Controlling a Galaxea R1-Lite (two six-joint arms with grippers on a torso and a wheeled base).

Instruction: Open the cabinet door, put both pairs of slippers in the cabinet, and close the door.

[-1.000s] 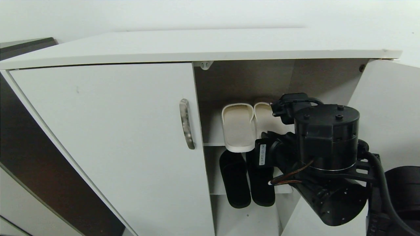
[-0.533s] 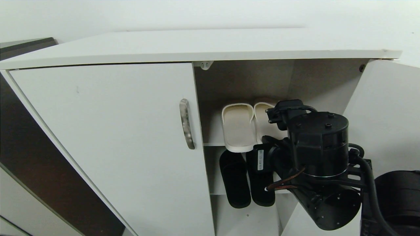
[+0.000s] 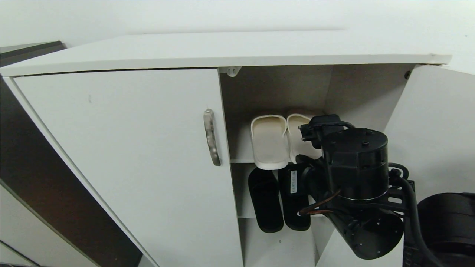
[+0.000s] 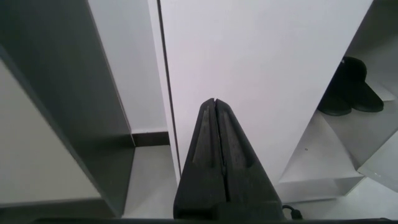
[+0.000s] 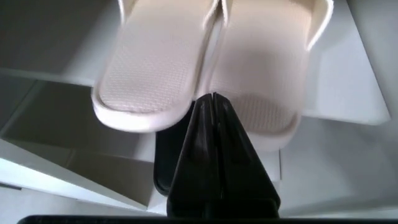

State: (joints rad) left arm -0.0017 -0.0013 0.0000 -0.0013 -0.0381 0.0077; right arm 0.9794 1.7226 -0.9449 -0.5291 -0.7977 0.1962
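The white cabinet (image 3: pixel 222 48) has its right door (image 3: pixel 438 126) swung open and its left door (image 3: pixel 122 155) closed. A pair of white slippers (image 3: pixel 269 142) lies on the upper shelf, heels over the edge. Below it, a pair of black slippers (image 3: pixel 278 198) rests on the lower shelf. My right arm (image 3: pixel 352 163) hangs in front of the opening. My right gripper (image 5: pixel 213 98) is shut and empty, just before the heels of the white slippers (image 5: pixel 205 68). My left gripper (image 4: pixel 214 102) is shut and empty, facing the closed left door (image 4: pixel 261 56).
A metal handle (image 3: pixel 210 137) runs down the left door's inner edge. A dark panel (image 3: pixel 37 178) stands to the left of the cabinet. Both black slippers show in the left wrist view, on their shelf. The bottom compartment (image 3: pixel 278 248) holds nothing.
My right arm has drawn left and slightly down, away from the open door. The head camera shifted a little. Both pairs of slippers stayed put.
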